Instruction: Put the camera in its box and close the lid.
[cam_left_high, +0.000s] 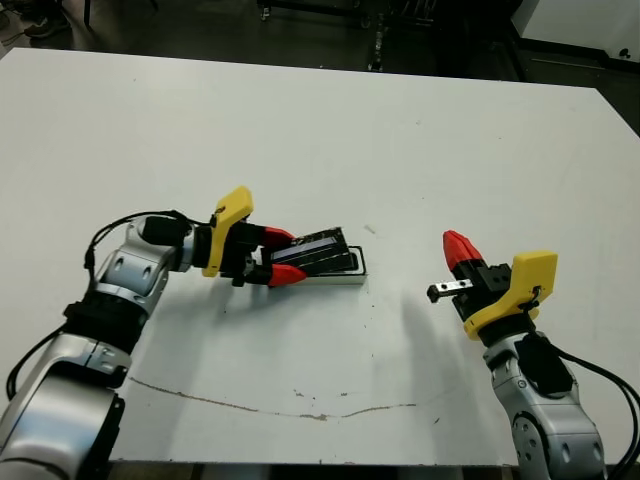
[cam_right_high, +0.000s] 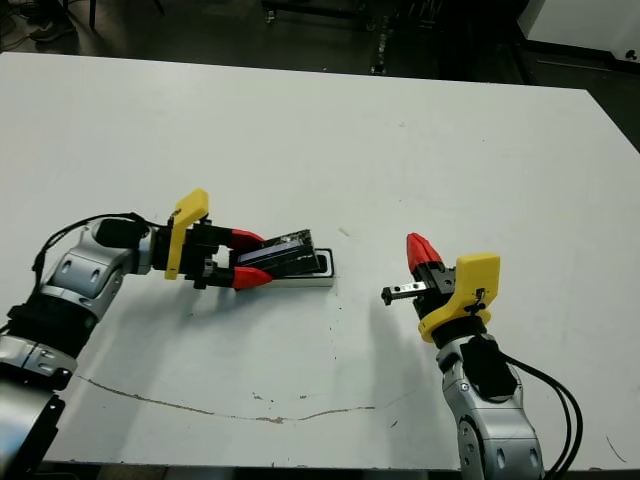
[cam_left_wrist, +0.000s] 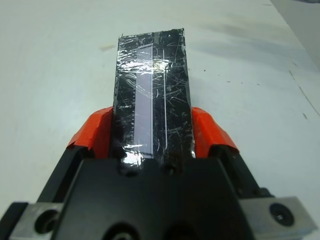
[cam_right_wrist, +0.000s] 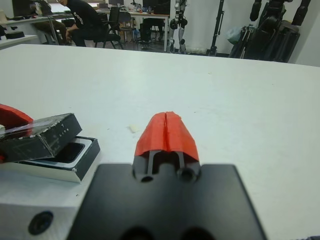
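While left gripper (cam_left_high: 278, 256) clamps lid (cam_left_wrist: 152, 95) tilted over box (cam_right_wrist: 75, 161), lower flat, square up; right gripper (cam_right_wrist: 166, 133) shut, empty.

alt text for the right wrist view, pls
The right claw, shut and empty, hovers over the white table. Off to its side, the left claw holds the glossy black lid tilted over the open white box. A person sits at desks beyond the table.
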